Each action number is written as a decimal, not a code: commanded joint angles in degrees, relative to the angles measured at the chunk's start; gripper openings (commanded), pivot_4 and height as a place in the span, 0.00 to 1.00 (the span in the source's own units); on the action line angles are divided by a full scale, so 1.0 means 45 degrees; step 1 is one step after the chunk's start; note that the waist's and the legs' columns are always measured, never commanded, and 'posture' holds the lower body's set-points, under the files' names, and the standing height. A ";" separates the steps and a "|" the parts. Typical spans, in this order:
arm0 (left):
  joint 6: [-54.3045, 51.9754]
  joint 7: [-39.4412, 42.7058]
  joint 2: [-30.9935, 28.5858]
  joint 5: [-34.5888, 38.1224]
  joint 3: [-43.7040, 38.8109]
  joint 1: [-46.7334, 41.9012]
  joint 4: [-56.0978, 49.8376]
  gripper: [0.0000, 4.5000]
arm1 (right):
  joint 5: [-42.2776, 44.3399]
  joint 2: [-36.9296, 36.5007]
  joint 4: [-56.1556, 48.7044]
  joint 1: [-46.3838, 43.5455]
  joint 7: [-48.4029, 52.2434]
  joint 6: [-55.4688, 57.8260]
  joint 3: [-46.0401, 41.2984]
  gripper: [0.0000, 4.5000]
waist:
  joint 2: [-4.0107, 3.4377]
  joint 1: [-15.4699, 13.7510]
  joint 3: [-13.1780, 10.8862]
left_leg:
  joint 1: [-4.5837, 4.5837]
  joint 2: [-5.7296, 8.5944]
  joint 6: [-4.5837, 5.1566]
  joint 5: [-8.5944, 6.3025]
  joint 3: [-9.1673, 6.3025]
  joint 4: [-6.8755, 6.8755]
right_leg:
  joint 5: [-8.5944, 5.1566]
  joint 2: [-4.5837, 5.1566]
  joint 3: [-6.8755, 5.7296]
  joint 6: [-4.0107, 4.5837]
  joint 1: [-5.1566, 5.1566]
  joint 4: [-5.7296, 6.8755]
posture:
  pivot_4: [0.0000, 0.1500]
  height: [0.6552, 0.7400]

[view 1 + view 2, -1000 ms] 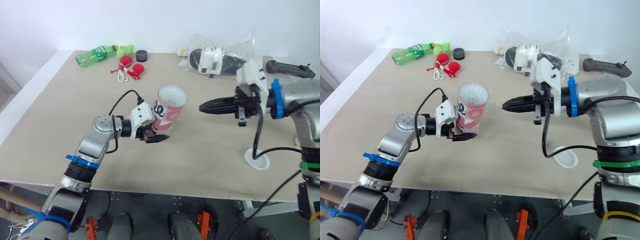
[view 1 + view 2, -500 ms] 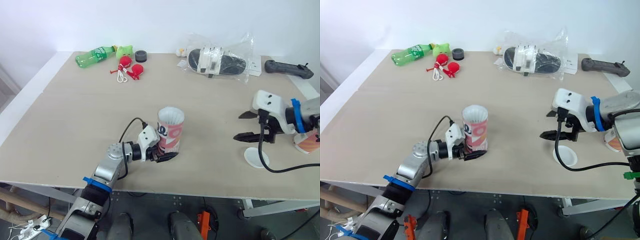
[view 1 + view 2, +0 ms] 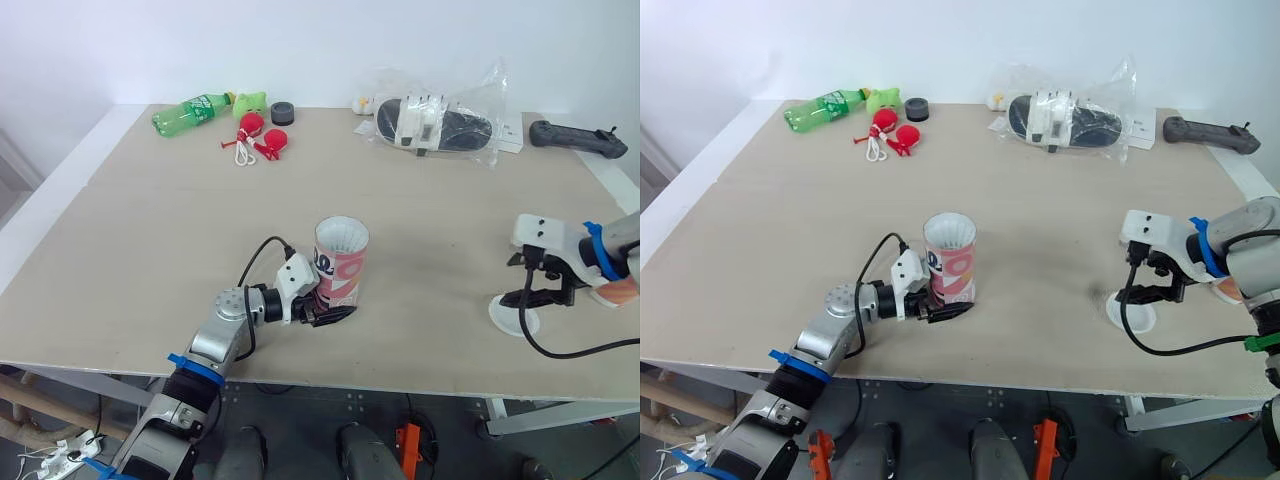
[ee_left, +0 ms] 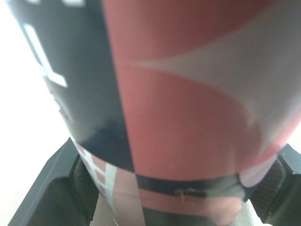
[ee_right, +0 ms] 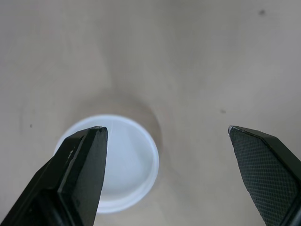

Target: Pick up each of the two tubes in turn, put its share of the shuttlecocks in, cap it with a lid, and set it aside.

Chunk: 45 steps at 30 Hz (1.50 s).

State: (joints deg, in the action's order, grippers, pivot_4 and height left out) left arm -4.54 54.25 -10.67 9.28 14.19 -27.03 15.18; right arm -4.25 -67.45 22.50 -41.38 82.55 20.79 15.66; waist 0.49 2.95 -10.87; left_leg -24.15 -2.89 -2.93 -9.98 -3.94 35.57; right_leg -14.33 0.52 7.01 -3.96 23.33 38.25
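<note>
A pink, white and black tube [image 3: 341, 264] stands upright near the table's front middle, its mouth white with shuttlecock feathers. My left gripper [image 3: 322, 305] is shut on the tube's base; the tube's wall [image 4: 178, 117] looms close in the left wrist view. A white lid [image 3: 510, 317] lies flat at the front right. My right gripper [image 3: 527, 298] hangs open just above the lid [image 5: 110, 162], one finger [image 5: 80, 169] over its edge, the other to one side. A pinkish tube [image 3: 622, 291] peeks from behind my right arm at the right edge.
Along the back edge lie a green bottle [image 3: 191, 111], red toys with a white cord [image 3: 259, 136], a black roll [image 3: 283, 111], a plastic bag holding slippers [image 3: 440, 121] and a black handle [image 3: 578, 138]. The table's front edge runs close below both grippers.
My right gripper opened and swung from beside the tube's mouth down to the lid at the front right. My left arm brought the tilted tube down to stand upright nearer the front.
</note>
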 commanded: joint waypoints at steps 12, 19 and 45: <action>0.0021 -0.0151 0.0007 -0.0221 0.0390 0.0339 -0.0047 0.81 | -0.1203 0.0789 0.2453 -0.0787 0.0626 -0.1017 0.0216 0.98 | -0.0012 0.0007 0.0007 | 0.0016 0.0004 -0.0002 0.0001 0.0001 0.0000 | 0.0002 0.0001 0.0007 -0.0004 -0.0017 -0.0001 | 1.00 1.00; 0.0042 -0.0227 -0.0039 -0.0182 0.0330 0.0302 -0.0023 0.81 | -0.1664 0.1293 0.3775 -0.1232 0.0842 -0.1504 0.0603 0.82 | -0.0012 0.0011 0.0008 | 0.0026 0.0005 -0.0003 0.0002 0.0000 0.0000 | 0.0003 0.0001 0.0007 -0.0004 -0.0026 -0.0001 | 1.00 1.00; 0.0141 -0.0154 -0.0120 -0.0193 0.0364 0.0020 0.0391 0.81 | 0.4922 0.2944 -0.2084 -0.5434 0.2062 0.4197 -0.2181 0.03 | -0.0048 0.0369 0.0011 | 0.0093 0.0018 -0.0005 0.0002 -0.0004 -0.0020 | 0.0010 0.0000 0.0031 -0.0009 -0.0073 -0.0003 | 1.00 1.00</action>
State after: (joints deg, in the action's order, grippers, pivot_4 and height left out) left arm -3.61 53.11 -11.03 8.99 15.24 -27.17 15.68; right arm 15.68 -54.42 15.11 -64.96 89.84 37.63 6.88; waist 0.28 4.62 -10.82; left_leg -23.75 -2.81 -2.96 -9.97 -3.96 35.47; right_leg -14.32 0.52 7.13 -4.00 23.00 38.23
